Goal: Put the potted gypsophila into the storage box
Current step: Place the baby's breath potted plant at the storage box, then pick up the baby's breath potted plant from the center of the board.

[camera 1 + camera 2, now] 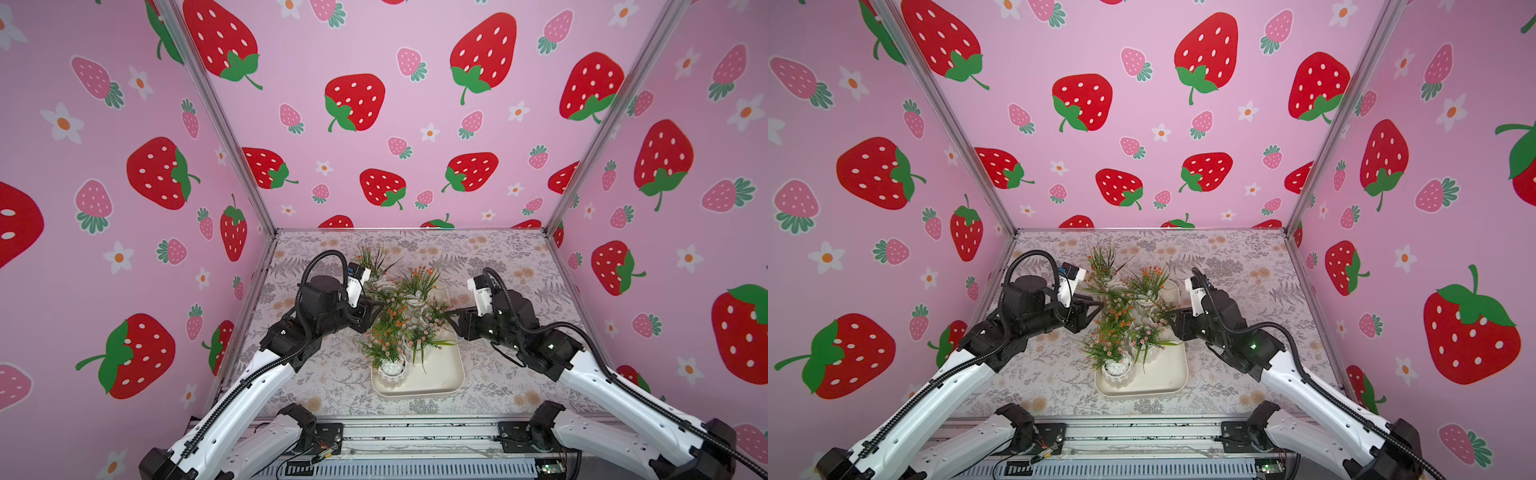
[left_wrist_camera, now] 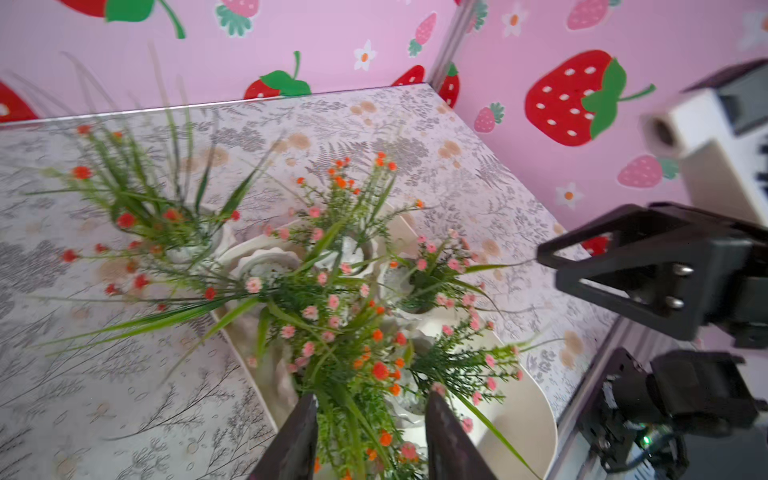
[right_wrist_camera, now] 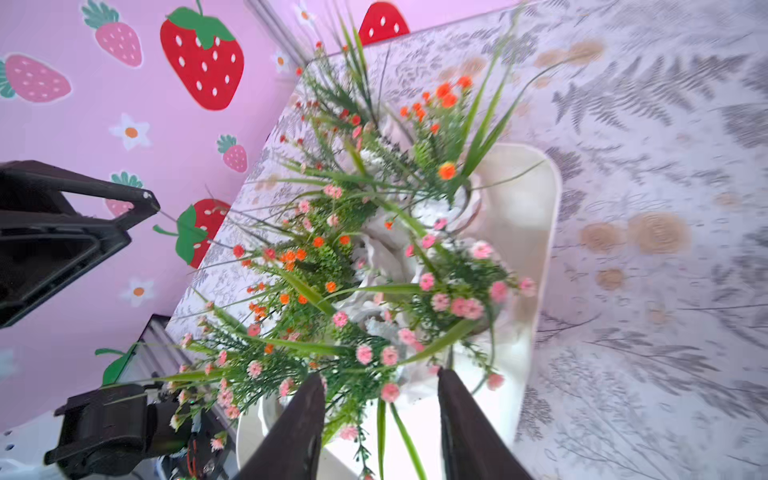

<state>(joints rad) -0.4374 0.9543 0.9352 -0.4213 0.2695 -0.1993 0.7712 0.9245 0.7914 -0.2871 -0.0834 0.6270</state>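
Showing potted gypsophila [image 1: 399, 328] crowded in the storage box [image 1: 440, 374], one pot [image 2: 208, 241] outside on the bench [image 1: 498, 266]. Left gripper [image 2: 371, 405] and right gripper [image 3: 380, 376] stand part-open and empty near the plants. Lettering on the white wrist housing [image 1: 484, 299] is too small to read.

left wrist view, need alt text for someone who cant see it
A cluster of potted gypsophila, small white pots with green sprigs and pink or orange flowers, stands in the storage box on a floral-print table, with one pot beside it. The left gripper holds its dark jaws apart and empty, with sprigs beyond them, and the right gripper hangs across the box.
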